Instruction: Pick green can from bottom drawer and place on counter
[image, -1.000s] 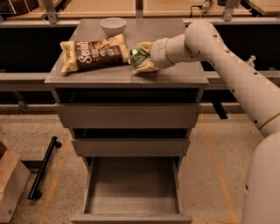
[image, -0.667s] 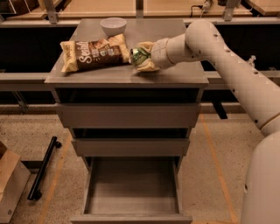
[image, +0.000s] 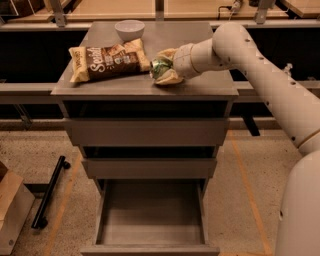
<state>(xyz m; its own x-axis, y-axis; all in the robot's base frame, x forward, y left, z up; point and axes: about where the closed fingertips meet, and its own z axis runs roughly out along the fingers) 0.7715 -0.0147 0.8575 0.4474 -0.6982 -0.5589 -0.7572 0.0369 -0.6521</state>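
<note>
The green can (image: 160, 66) lies on its side between the fingers of my gripper (image: 163, 68), low over the grey counter (image: 200, 85), just right of the brown snack bag. The gripper is opening around the can; whether the can rests on the counter I cannot tell. My arm reaches in from the right across the counter. The bottom drawer (image: 150, 220) is pulled open below and its tray holds nothing.
A brown snack bag (image: 107, 61) lies on the counter's left half, its end close to the can. A white bowl (image: 129, 29) stands at the counter's back. The two upper drawers (image: 147, 132) are nearly shut. A black bar (image: 49, 199) and a cardboard box (image: 12, 210) lie on the floor at left.
</note>
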